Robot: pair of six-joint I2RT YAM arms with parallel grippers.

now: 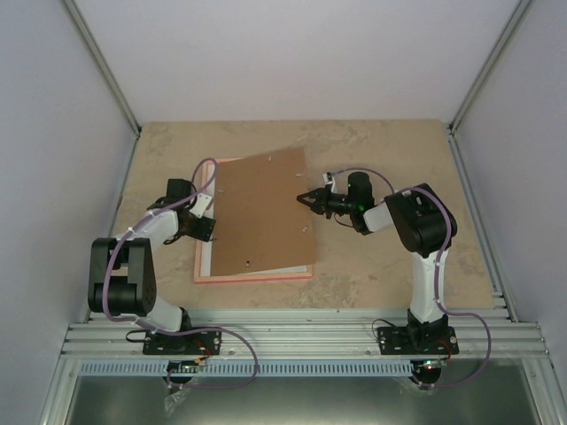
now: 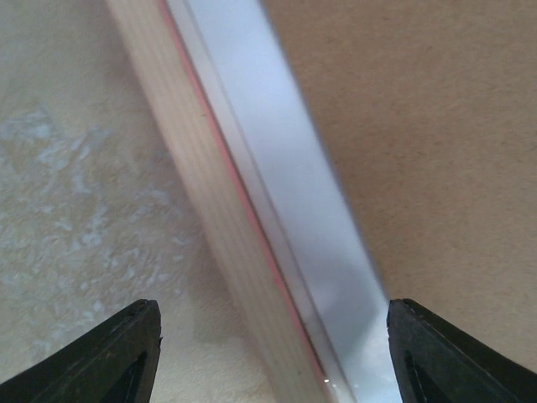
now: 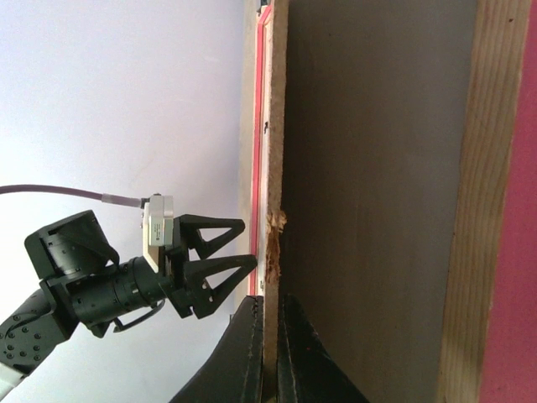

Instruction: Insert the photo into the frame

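Note:
The frame (image 1: 257,275) lies flat on the table, pale wood back up with a pink edge. A brown backing board (image 1: 266,212) rests askew over it, its right edge raised. My right gripper (image 1: 304,200) is shut on that right edge; in the right wrist view its fingers (image 3: 270,306) pinch the board (image 3: 369,168), with the frame's rail (image 3: 470,210) behind. My left gripper (image 1: 202,228) is open and empty, its jaws straddling the frame's left rail (image 2: 210,210) from above. A white strip (image 2: 294,193) shows between the rail and the board (image 2: 436,126). The photo is hidden.
The beige stone-patterned tabletop (image 1: 381,274) surrounds the frame. White enclosure walls (image 1: 53,133) stand on the left, right and back sides. An aluminium rail (image 1: 292,336) runs along the near edge by the arm bases. My left gripper (image 3: 249,245) also shows in the right wrist view.

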